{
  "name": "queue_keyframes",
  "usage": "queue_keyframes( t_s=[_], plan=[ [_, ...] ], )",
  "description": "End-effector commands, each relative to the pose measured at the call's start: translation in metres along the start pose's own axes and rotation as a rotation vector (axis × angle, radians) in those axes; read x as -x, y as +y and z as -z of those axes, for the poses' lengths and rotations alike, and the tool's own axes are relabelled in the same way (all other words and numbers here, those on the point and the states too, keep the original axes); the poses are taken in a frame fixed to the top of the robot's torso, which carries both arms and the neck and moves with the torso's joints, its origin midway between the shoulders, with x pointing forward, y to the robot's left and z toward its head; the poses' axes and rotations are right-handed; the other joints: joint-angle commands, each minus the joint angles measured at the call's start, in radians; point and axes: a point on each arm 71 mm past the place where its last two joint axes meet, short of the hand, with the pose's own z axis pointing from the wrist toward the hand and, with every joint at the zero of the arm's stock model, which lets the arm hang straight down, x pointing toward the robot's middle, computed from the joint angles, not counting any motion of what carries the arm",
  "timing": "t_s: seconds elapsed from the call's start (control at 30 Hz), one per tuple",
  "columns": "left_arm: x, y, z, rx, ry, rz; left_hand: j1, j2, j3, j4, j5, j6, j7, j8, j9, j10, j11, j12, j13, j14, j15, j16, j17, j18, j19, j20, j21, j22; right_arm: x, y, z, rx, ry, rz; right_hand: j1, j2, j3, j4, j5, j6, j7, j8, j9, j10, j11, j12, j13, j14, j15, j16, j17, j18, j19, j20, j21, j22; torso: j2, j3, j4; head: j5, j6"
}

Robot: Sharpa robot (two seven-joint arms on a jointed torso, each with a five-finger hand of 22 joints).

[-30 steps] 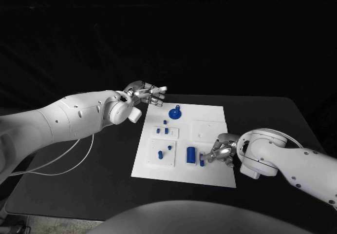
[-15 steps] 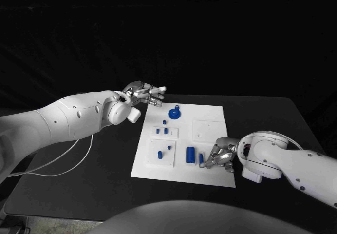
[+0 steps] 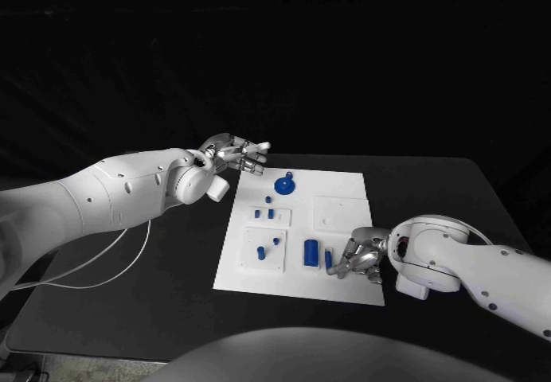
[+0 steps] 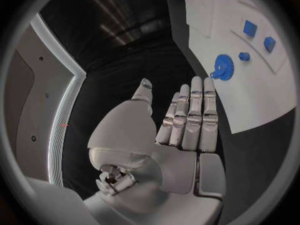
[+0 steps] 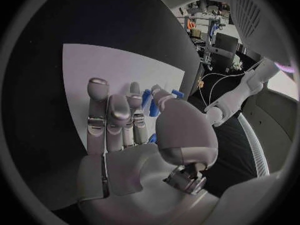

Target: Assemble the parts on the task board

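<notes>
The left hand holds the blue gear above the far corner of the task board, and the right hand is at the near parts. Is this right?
Not quite. The left hand holds nothing: the left wrist view shows its fingers straight and the blue gear lying on the task board. The right hand is at the near parts.

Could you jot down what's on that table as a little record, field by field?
surface: black table
board: white plate in the table's middle
parts: blue gear at the far end; blue cylinder near the right robot hand
left robot hand: open, off the board's far left corner, holding nothing
right robot hand: fingers at a small blue peg on the near end; grip unclear
</notes>
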Motion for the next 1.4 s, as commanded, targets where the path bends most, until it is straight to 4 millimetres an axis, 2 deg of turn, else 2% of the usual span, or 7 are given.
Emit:
queue_keyframes(
  t_s=[0.03,0.17,0.3,0.43,0.97,1.13,1.4],
  plan=[
    [-0.003,0.0,0.0,-0.001,0.017,0.003,-0.001,-0.013,0.001,0.009,-0.004,-0.006,0.002,0.005,0.001,-0.005,-0.002,0.004,0.002,-0.007,0.0,-0.004,-0.001,-0.001,-0.003,0.001,0.004,-0.001,-0.002,0.001,-0.002,0.0,0.017,0.009,0.006,0.018,0.008,-0.019,-0.006,0.0,-0.002,0.004,0.001,0.007,-0.004,0.004,0.002,0.004,-0.003,0.0,0.001,-0.004,0.048,-0.003,0.003,0.023,0.0,0.0005,0.0001,0.001,0.0],
    [-0.003,0.001,-0.001,0.0,0.018,0.003,-0.001,-0.013,0.001,0.009,-0.004,-0.006,0.002,0.005,0.001,-0.005,-0.002,0.004,0.002,-0.007,0.0,-0.004,-0.001,-0.001,-0.003,0.001,0.004,-0.001,-0.001,0.001,-0.003,-0.007,0.01,0.007,-0.014,0.033,0.037,-0.074,-0.006,0.0,-0.003,0.005,-0.002,0.01,-0.005,0.008,0.006,0.004,-0.004,-0.001,0.001,-0.007,0.048,-0.005,0.007,0.024,0.001,0.0008,0.0004,0.002,0.0],
    [-0.004,0.001,-0.001,0.002,0.019,0.002,-0.001,-0.013,0.001,0.009,-0.004,-0.006,0.002,0.005,0.001,-0.005,-0.002,0.004,0.002,-0.007,0.0,-0.004,-0.001,-0.001,-0.003,0.001,0.004,-0.001,0.0,0.001,-0.004,-0.017,-0.002,0.002,-0.021,0.047,0.048,-0.079,-0.006,0.001,-0.004,0.004,-0.003,0.009,-0.007,0.007,0.006,0.004,-0.004,0.0,0.001,-0.007,0.048,-0.005,0.005,0.023,0.001,0.0006,0.0,0.003,0.0],
    [-0.004,0.001,-0.001,0.002,0.019,0.002,-0.001,-0.013,0.001,0.009,-0.004,-0.006,0.002,0.005,0.001,-0.005,-0.002,0.004,0.002,-0.007,0.0,-0.004,-0.001,-0.001,-0.003,0.001,0.004,-0.001,0.001,0.001,-0.005,-0.027,-0.018,0.001,-0.046,0.045,0.077,-0.114,-0.006,0.004,-0.006,0.004,0.0,0.011,-0.007,0.004,0.007,0.004,-0.005,-0.001,0.001,-0.009,0.048,-0.006,0.009,0.024,0.0,0.0005,-0.0002,0.002,0.0],
    [-0.004,0.001,-0.001,0.003,0.019,0.002,0.0,-0.011,0.002,0.011,-0.004,-0.006,0.002,0.005,0.001,-0.005,-0.002,0.004,0.002,-0.007,0.0,-0.004,-0.001,-0.001,-0.003,0.001,0.004,-0.001,0.004,0.0,-0.009,-0.048,-0.051,-0.016,-0.051,0.039,0.096,-0.115,-0.006,0.004,-0.006,0.004,0.002,0.013,-0.008,0.003,0.008,0.004,-0.005,-0.002,0.0,-0.009,0.048,-0.006,0.012,0.023,0.0,-0.0006,0.0005,0.002,0.0],
    [-0.004,0.001,-0.001,0.003,0.019,0.002,0.0,-0.011,0.002,0.011,-0.004,-0.006,0.002,0.005,0.001,-0.005,-0.002,0.004,0.002,-0.007,0.0,-0.004,-0.001,-0.001,-0.003,0.001,0.004,-0.001,0.004,-0.003,-0.014,-0.059,-0.029,-0.022,-0.036,0.022,0.13,-0.129,-0.006,0.004,-0.007,0.004,0.0,0.012,-0.009,0.002,0.008,0.005,-0.004,-0.002,0.0,-0.01,0.047,-0.005,0.013,0.024,0.0,-0.0004,0.0002,0.003,0.0],
    [-0.004,0.001,-0.001,0.004,0.019,0.002,0.001,-0.01,0.001,0.009,-0.003,-0.006,0.002,0.005,0.001,-0.005,-0.002,0.004,0.002,-0.007,0.0,-0.004,-0.001,-0.001,-0.003,0.001,0.004,-0.002,0.003,-0.006,-0.022,-0.079,-0.011,-0.032,-0.022,0.017,0.16,-0.183,-0.002,0.003,-0.008,0.004,0.006,0.011,-0.008,0.006,0.009,0.005,-0.002,0.0,-0.003,-0.009,0.047,-0.002,0.009,0.023,0.0,0.0005,0.0007,0.004,0.0]
  ],
)
